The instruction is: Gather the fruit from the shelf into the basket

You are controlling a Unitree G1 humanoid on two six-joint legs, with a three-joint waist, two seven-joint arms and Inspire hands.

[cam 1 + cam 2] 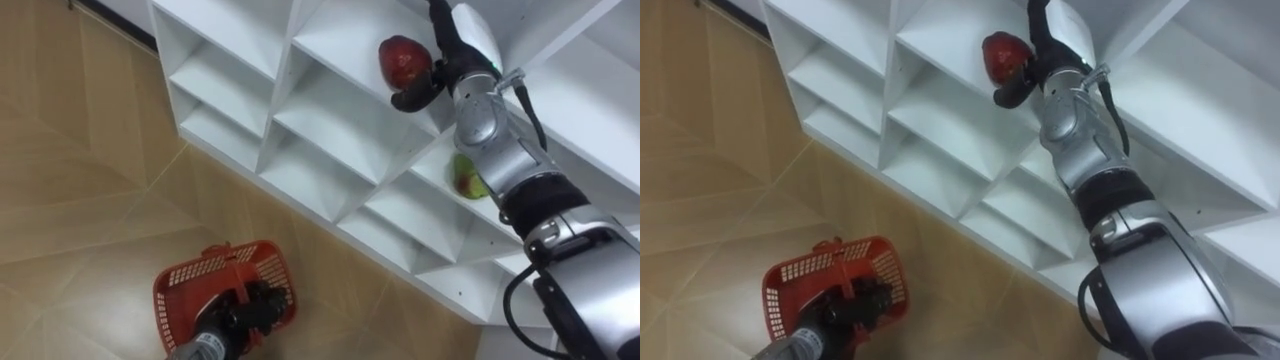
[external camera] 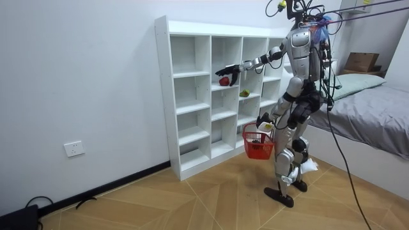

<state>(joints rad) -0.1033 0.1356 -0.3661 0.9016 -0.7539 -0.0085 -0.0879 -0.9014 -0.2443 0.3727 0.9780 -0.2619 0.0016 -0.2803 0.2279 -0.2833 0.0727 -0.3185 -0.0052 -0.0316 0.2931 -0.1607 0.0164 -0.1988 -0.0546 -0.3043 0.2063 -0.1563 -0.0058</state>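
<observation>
Right hand [image 1: 443, 62] open around the red fruit [image 1: 403, 58], thumb curled beneath it.
It reached into a compartment of the white closet [image 1: 330, 120]; far below it, the left hand [image 1: 258, 305] gripped the red basket [image 1: 185, 272] by its handle; a green fruit [image 1: 466, 178] sat in a neighbouring compartment, just behind the right forearm.

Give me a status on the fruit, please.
Right hand round red fruit, on closet shelf. Left hand holding red basket. Green fruit in neighbouring compartment. Nothing blocking.
</observation>
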